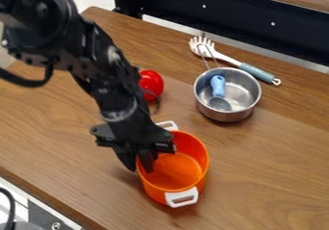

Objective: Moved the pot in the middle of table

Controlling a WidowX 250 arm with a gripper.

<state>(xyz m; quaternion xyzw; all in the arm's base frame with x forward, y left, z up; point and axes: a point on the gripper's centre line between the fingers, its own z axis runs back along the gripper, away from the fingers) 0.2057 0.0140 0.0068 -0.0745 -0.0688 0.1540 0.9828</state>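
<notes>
Wood-grained tabletop [263, 176] carries a round orange pot [175, 172], gripper [141, 169] at rim, opening and hold unclear.

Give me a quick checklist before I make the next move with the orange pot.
1. Gripper at the orange pot's rim: ok.
2. Grip firm on the rim: cannot tell.
3. Orange pot upright: ok.
4. Orange pot empty inside: ok.
5. Metal pot apart from the orange pot: ok.
6. Orange pot in the middle of the table: cannot tell; the table runs out of view.
</notes>
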